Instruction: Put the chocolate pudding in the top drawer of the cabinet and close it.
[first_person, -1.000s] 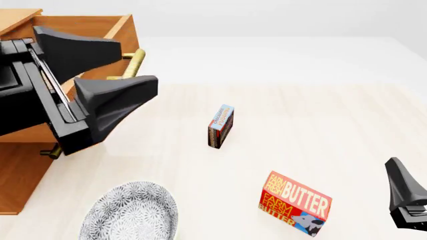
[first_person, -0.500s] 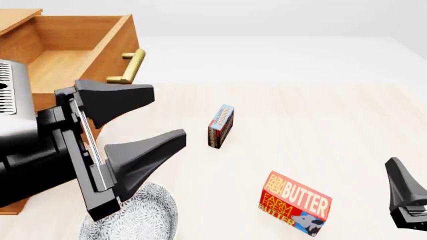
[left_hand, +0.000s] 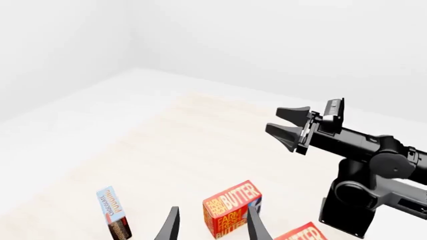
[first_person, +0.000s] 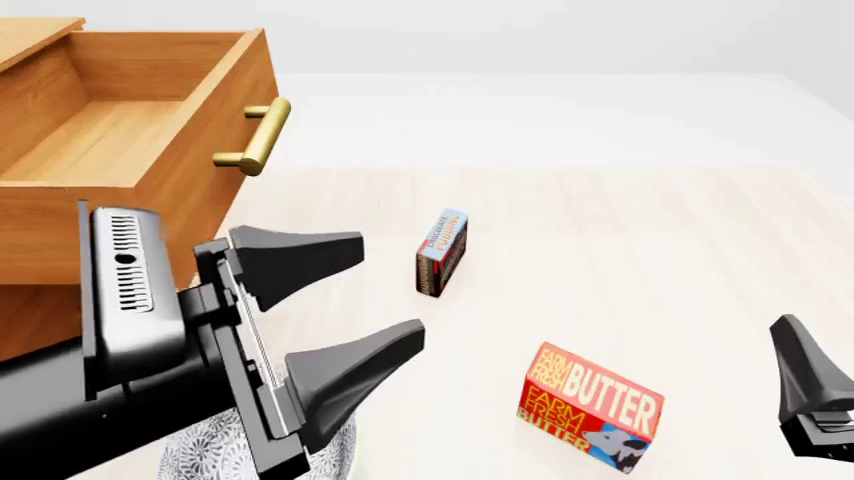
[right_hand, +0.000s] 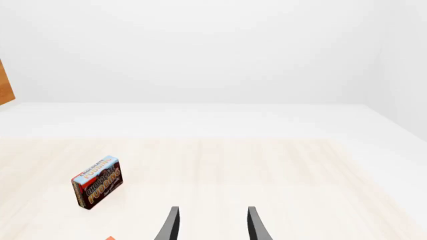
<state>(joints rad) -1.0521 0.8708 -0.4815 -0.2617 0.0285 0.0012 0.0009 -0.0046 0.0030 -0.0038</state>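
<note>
The small flat chocolate pudding box (first_person: 442, 252), dark brown below and light blue and white above, stands on its narrow edge near the middle of the pale wooden surface (first_person: 641, 240), touching nothing; it is well apart from both arms. At the far left stands the light brown wooden cabinet (first_person: 34, 320); its upper wooden drawer (first_person: 147, 120) is pulled out and open, with the brass bar handle (first_person: 256, 135) on its front facing the right; inside the drawer only bare wood shows.

The black left gripper (first_person: 350, 292) is in the near left part of the scene, to the left of the pudding box and a little nearer; its jaws are spread wide and hold nothing. Under it a grey patterned round plate (first_person: 200, 450) shows only partly, at the near edge.

A red-orange butter box (first_person: 590, 405) with yellow lettering lies near and to the right of the pudding box; in the left wrist view a second red-orange butter box (left_hand: 303, 235) shows just beside it, cut by the picture's edge.

The black right gripper (right_hand: 210, 225) is at the near right edge; in its own wrist view its jaws stand apart with nothing between them, and the pudding box (right_hand: 97, 181) is seen ahead of it, well apart.
</note>
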